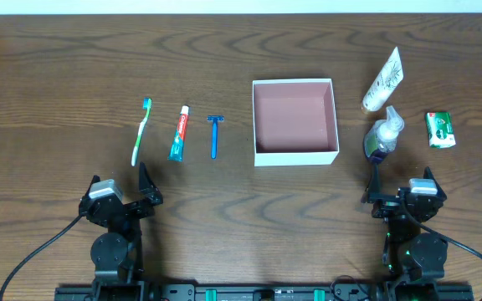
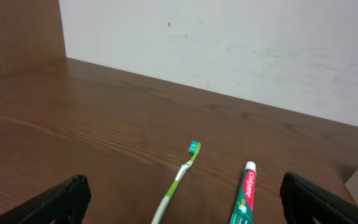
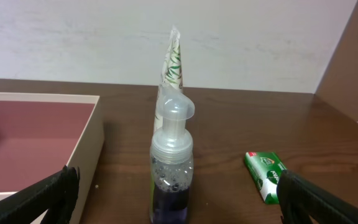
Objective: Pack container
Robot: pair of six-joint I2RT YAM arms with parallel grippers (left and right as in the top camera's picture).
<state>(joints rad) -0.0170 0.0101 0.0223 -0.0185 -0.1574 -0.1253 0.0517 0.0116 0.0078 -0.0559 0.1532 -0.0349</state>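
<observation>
The container [image 1: 295,151], a square shallow box with white walls and a pink-brown inside, stands empty at the table's middle; its corner shows in the right wrist view [image 3: 86,134]. Left of it lie a green toothbrush [image 1: 141,130] [image 2: 178,182], a toothpaste tube [image 1: 179,133] [image 2: 243,198] and a blue razor [image 1: 215,135]. Right of it stand a pump bottle [image 1: 385,135] [image 3: 171,171] and a white tube [image 1: 383,79] [image 3: 169,65] and lies a green packet [image 1: 440,129] [image 3: 264,175]. My left gripper [image 1: 120,194] [image 2: 185,208] is open near the front edge. My right gripper [image 1: 402,194] [image 3: 176,202] is open just before the bottle.
The dark wooden table [image 1: 57,67] runs to a white wall at the back [image 2: 229,50].
</observation>
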